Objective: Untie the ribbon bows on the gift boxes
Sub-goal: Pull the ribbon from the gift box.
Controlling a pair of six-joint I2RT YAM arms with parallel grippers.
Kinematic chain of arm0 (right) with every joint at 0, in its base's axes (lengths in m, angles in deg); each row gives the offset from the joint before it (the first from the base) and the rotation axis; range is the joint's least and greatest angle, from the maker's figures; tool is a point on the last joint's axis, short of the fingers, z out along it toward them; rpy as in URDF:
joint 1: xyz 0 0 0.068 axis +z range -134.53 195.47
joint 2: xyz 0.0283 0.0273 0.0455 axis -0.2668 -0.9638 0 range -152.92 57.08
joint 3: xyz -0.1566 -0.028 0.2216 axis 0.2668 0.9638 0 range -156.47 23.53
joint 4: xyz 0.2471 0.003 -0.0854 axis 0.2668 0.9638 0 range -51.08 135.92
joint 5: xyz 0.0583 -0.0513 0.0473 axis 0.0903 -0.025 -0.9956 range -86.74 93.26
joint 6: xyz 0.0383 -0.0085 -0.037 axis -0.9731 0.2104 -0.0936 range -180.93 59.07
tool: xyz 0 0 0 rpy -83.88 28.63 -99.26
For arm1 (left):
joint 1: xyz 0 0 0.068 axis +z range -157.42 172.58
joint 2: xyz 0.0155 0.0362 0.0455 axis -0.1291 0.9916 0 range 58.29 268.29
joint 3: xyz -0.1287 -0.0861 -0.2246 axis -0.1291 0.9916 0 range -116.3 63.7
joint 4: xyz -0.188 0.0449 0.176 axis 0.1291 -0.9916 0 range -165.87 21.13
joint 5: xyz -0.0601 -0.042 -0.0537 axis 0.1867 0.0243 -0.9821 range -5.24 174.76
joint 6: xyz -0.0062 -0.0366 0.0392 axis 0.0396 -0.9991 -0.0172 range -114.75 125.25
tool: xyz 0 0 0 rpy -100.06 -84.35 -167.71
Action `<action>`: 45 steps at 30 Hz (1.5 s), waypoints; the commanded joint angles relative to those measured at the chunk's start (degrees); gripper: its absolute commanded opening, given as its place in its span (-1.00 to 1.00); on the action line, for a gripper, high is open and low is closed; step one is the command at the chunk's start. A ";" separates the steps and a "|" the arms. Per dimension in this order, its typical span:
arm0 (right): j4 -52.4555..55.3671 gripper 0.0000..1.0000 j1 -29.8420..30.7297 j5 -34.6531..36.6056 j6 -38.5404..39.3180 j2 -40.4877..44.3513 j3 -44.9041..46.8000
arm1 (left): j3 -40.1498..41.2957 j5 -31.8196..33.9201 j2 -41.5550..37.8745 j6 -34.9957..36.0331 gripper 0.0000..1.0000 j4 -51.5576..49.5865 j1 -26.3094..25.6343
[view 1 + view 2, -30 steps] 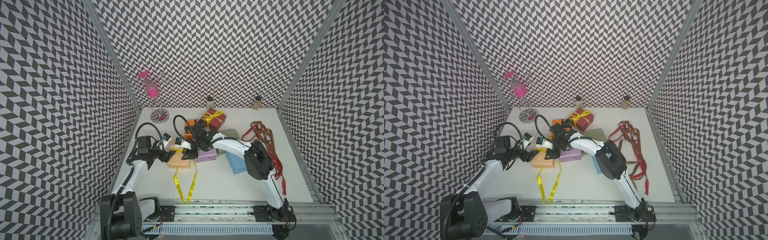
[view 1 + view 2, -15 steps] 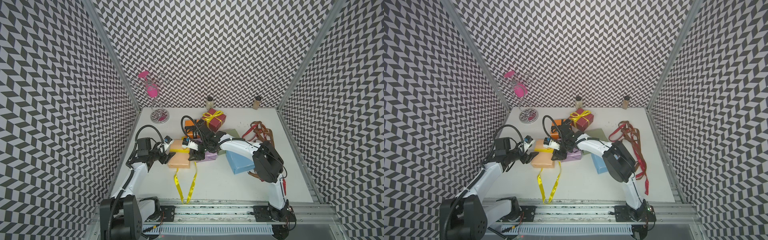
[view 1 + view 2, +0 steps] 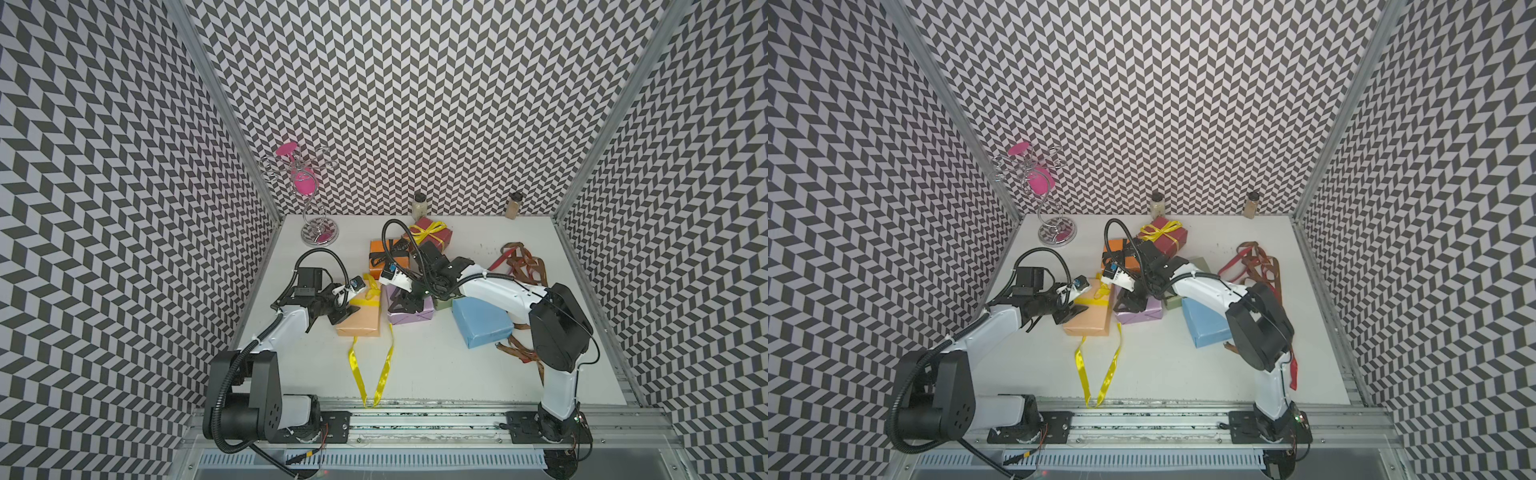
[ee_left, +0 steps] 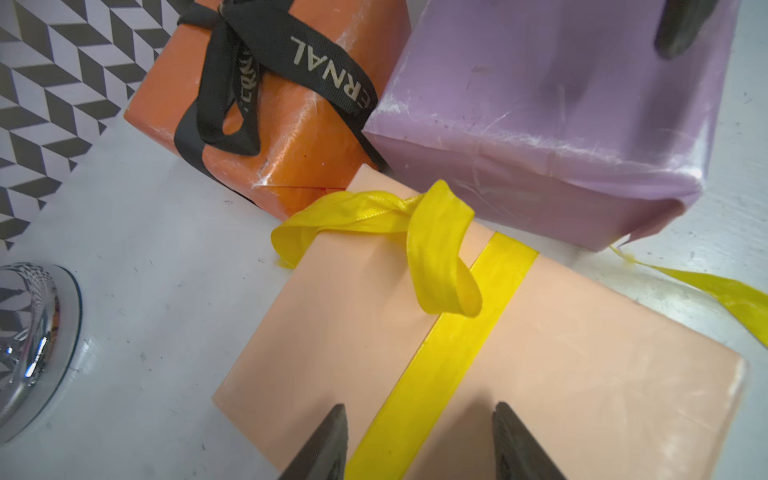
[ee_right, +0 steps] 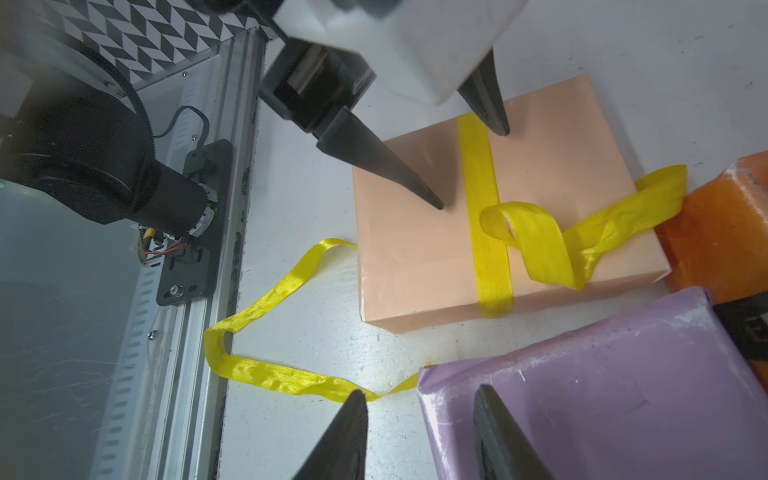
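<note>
Lilac box (image 3: 415, 319) and blue box (image 3: 482, 328) are bare, brown and red ribbons (image 3: 525, 266) loose on the worktop (image 3: 436, 374). My left pincer (image 4: 419, 407) is open, empty, astride the yellow ribbon (image 4: 436, 249) on the peach box (image 3: 361, 322), one loop left. Right pincer (image 5: 420, 390), part open, empty, hovers at the lilac box. The black bow (image 4: 232, 104) on the orange box (image 4: 291, 137) and the yellow bow (image 3: 428, 230) on the dark red box (image 3: 442, 240) are still tied.

Enclosure: three walls (image 3: 415, 83) papered in black-and-white chevron pattern, joined at the back corners by aluminium posts (image 3: 232, 124). Work surface: white tabletop (image 3: 436, 374), scuffed and speckled. Aluminium rail (image 3: 428, 428) runs along the front edge. Two small jars (image 3: 419, 203) stand against the back wall. Lighting even, diffuse; shadows soft.
</note>
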 commanded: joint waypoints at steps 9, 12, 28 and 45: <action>-1.03 -0.15 0.45 -3.46 -0.30 -0.04 -1.12 | -2.77 1.10 6.69 6.12 0.03 -4.55 -0.72; -0.34 -0.15 0.36 -4.52 0.17 -0.51 -1.68 | -5.70 0.33 10.84 7.73 0.00 -9.86 -0.72; 0.20 -0.15 0.37 -5.61 0.55 -1.01 -1.51 | -11.47 0.30 20.03 10.32 -0.21 -16.92 -0.51; -0.85 -0.14 0.43 -4.80 0.17 -1.58 -1.83 | -12.61 -2.77 18.67 10.49 -1.00 -19.45 2.71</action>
